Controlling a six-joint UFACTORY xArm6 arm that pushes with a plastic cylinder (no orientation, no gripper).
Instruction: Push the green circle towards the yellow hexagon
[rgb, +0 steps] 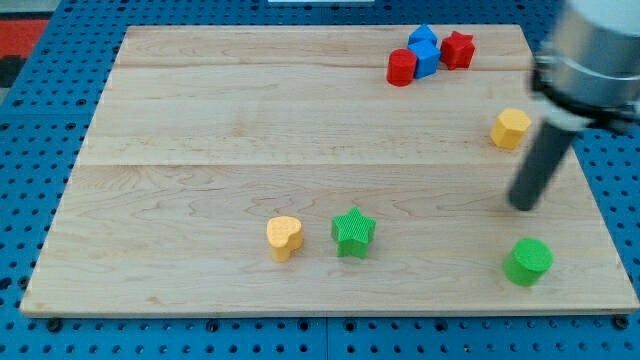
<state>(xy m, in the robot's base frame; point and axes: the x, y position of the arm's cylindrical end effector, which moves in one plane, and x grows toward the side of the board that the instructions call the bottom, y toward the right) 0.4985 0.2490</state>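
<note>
Green circle sits on wooden board over blue pegboard.

The rod's tip sits between the yellow hexagon above and the green circle below, touching neither.

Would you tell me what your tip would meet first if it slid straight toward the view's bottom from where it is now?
Probably the green circle: my tip sits just above it in the view, nearly in line, with bare board between. Depth is hard to judge.
</note>
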